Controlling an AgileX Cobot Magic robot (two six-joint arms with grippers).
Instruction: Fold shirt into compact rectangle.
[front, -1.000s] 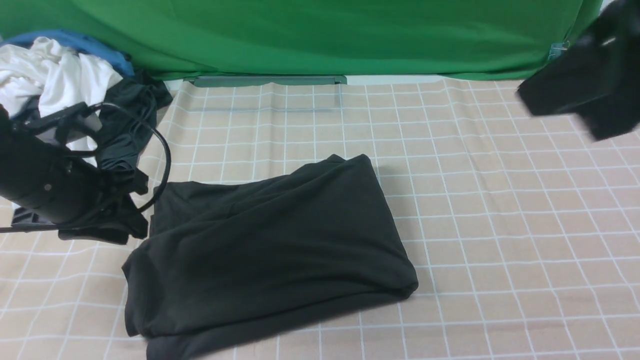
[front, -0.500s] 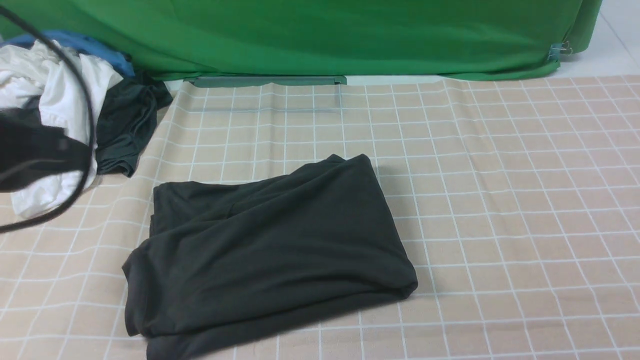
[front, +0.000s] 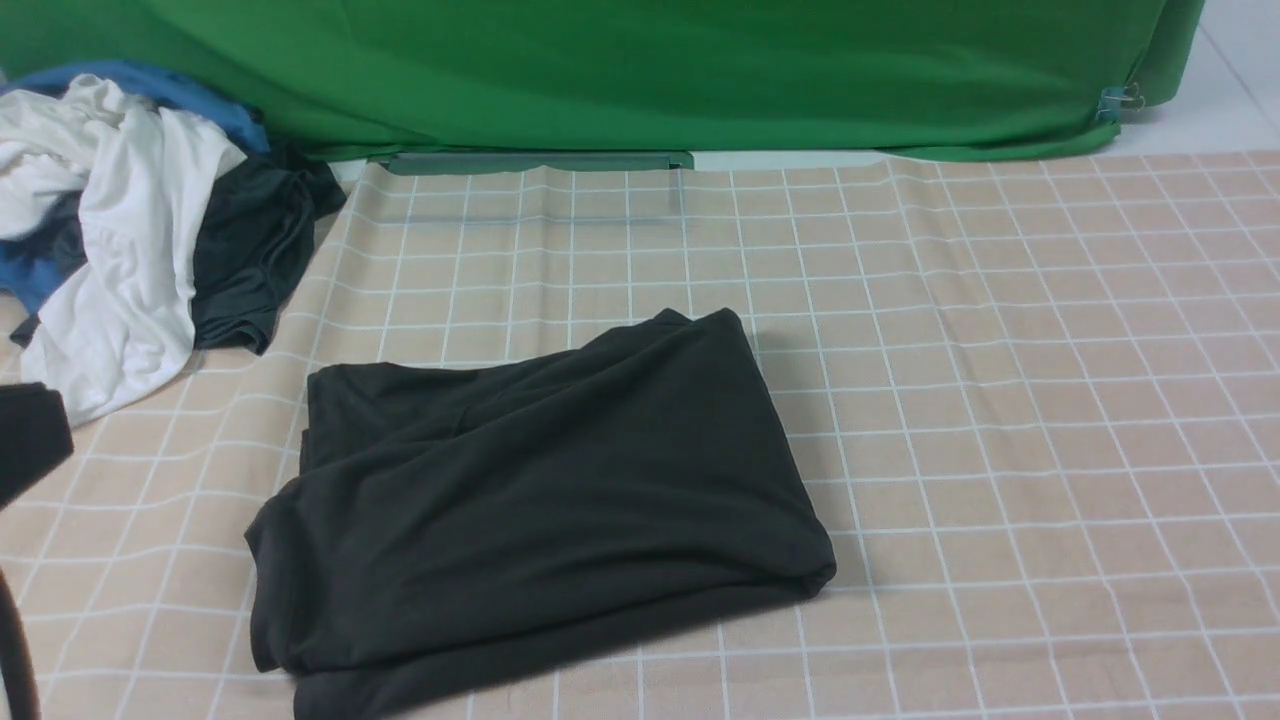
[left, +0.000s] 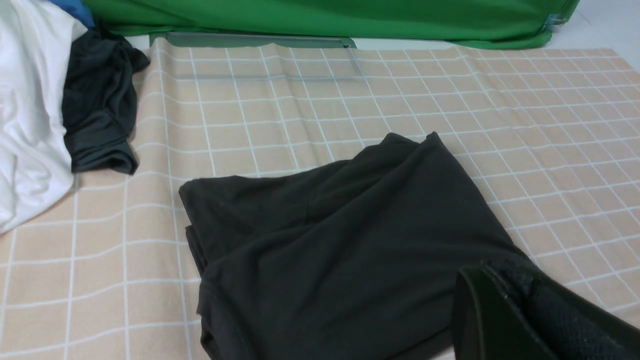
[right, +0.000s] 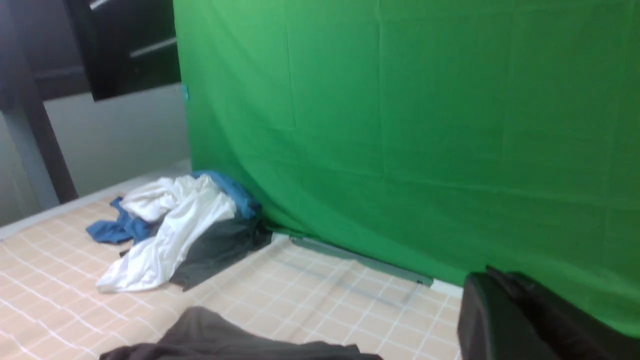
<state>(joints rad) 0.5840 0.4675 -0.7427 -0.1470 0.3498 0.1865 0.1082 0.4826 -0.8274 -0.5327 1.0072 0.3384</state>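
The left gripper (left: 487, 267) has drawn away from the shirt (front: 540, 500), probably to leave its folds undisturbed. Both it and the right gripper (right: 492, 275) are closed, holding nothing, likely parked between steps. The shirt lies on the bench (front: 1000, 400), part-folded and skewed, beyond and below the left gripper.

black shirt (front: 560, 490) lying on the table (front: 1000, 400) in front of me, plain side showing, folded over into a slanting, uneven bundle, lower layers peeking out along the far and near edges, soft creases toward my left
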